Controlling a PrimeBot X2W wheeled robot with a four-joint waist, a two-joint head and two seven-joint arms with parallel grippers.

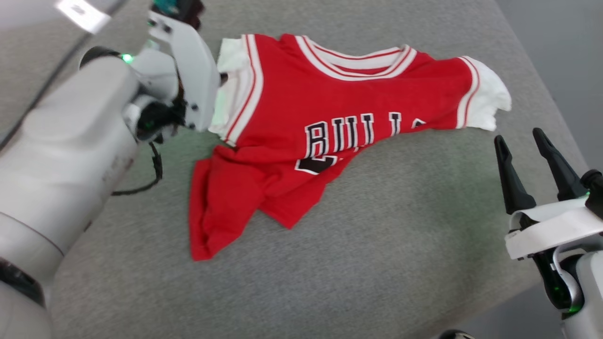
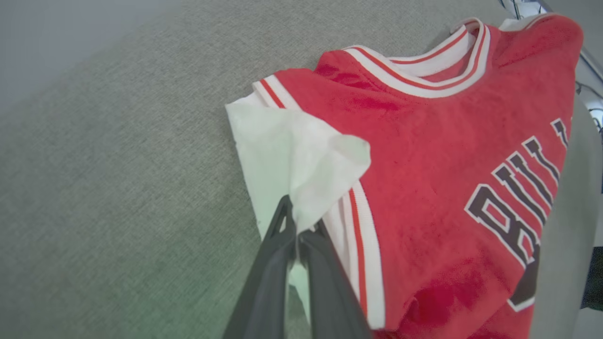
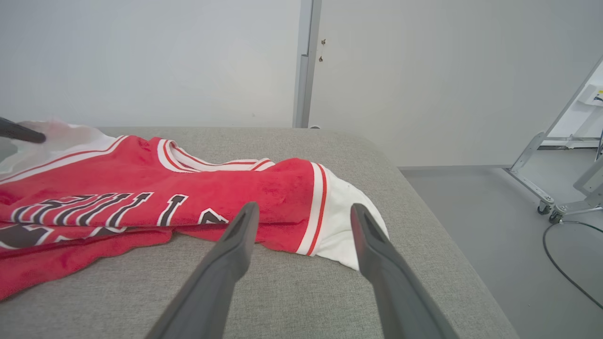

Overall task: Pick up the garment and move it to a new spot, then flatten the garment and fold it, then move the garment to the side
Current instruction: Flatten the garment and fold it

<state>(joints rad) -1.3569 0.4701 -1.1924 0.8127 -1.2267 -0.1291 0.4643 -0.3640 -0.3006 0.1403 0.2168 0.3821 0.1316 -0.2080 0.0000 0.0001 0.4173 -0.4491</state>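
Observation:
The garment (image 1: 325, 127), a red jersey shirt with white sleeves and black "BULLS" lettering, lies crumpled across the grey table (image 1: 377, 263), its lower part bunched toward me. My left gripper (image 2: 299, 223) is shut on the garment (image 2: 424, 165), pinching its white left sleeve (image 2: 301, 160), which is lifted a little off the cloth. In the head view that arm's wrist (image 1: 188, 70) covers most of the fingers. My right gripper (image 1: 518, 143) stands open just short of the white right sleeve (image 3: 339, 226), with nothing between its fingers (image 3: 235, 245).
The table's right edge (image 3: 424, 212) drops to a grey floor with a wheeled metal stand (image 3: 551, 202) and a cable (image 3: 565, 273). A pale wall rises behind the table. Bare grey surface lies in front of the garment.

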